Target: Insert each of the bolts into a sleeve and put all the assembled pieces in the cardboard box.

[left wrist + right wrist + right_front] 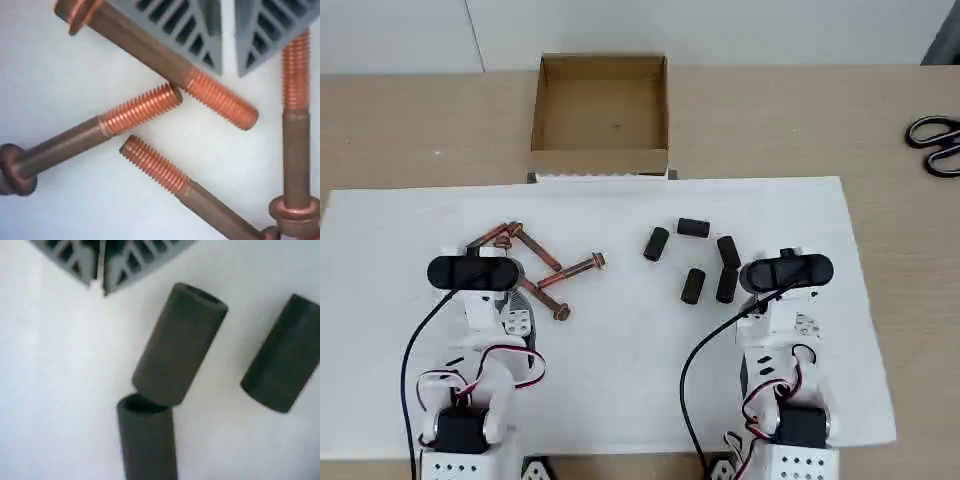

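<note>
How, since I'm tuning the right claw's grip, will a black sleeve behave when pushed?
This sleeve is a smooth cylinder lying on its side, so it would probably roll if pushed sideways. It looks rigid, so squeezing likely won't deform it. It appears to touch another sleeve, so a nudge may shift both.

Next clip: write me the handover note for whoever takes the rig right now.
Left gripper: slightly ajar, empty, above the bolts.
Right gripper: shut, empty, above the sleeves.
Bolts and sleeves lie loose on the white sheet; the cardboard box sits beyond it.
Done: nothing assembled or boxed.
Left: sleeve every bolt, box all.
</note>
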